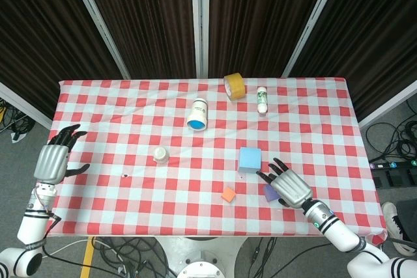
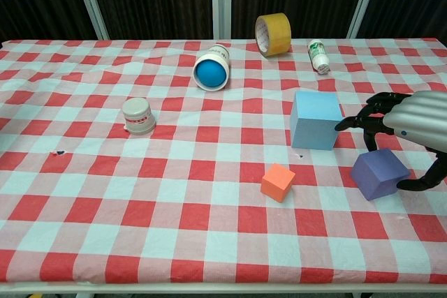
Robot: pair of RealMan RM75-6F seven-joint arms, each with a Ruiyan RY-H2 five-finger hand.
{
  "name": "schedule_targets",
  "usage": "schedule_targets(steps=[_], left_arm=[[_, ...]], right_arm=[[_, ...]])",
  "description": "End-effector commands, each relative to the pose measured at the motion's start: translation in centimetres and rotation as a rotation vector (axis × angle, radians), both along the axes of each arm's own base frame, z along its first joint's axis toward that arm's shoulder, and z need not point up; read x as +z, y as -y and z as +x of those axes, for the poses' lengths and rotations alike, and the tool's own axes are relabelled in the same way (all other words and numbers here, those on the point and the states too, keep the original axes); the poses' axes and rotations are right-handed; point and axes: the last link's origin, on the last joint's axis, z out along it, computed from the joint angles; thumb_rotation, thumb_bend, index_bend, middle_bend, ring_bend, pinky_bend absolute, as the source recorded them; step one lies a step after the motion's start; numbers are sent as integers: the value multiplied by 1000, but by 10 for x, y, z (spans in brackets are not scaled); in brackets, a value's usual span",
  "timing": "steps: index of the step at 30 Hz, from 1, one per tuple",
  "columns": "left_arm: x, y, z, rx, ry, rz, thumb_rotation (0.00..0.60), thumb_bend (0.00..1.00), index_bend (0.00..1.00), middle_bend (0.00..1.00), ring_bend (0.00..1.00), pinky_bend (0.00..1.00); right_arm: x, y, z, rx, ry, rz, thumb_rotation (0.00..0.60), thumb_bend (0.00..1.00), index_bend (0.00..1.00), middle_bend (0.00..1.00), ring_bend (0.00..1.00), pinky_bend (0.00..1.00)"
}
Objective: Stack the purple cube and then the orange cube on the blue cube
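The counter [image 1: 117,105], covered in a red-and-white checked cloth, carries the three cubes in its near right part. The blue cube [image 2: 316,120] sits flat on the cloth, the largest of the three. The orange cube [image 2: 278,182] lies at about 7 o'clock from it, apart from it and turned a little on the cloth. The purple cube [image 2: 378,174] lies at about 4 o'clock from the blue cube, near but not touching it, also turned at an angle. The right robot hand [image 2: 412,130] is spread wide over the purple cube, its dark fingers [image 2: 363,118] reaching past the cube's far edge toward the blue cube and its thumb down at the cube's right side; in the head view the same hand [image 1: 287,185] covers most of the cube. Whether any finger touches the cube cannot be told, and the cube rests on the cloth. The left robot hand [image 1: 53,159] is at 9 o'clock, at the counter's left edge, holding nothing with its fingers apart. Farther back, a white jar with a blue end [image 2: 211,68] lies on its side at 11 o'clock from the blue cube, a small white pot [image 2: 138,116] stands at 9 o'clock, and a roll of yellow tape [image 2: 273,33] and a small white bottle [image 2: 318,56] lie near the far edge.
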Motion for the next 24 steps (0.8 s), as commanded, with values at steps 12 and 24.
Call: schedule_targets(steps=[12,24], left_arm=[[1,0,0,-1,5,2,600,111,278,240,163,288],[0,0,1,-4,13,-2,600,111,278,240,163,288]], right_arm=[[26,7,23,-9,111,-70,600,145,121,465,152,0],[65,43,78,-112,240,-220,600,158,124,489,178,0]])
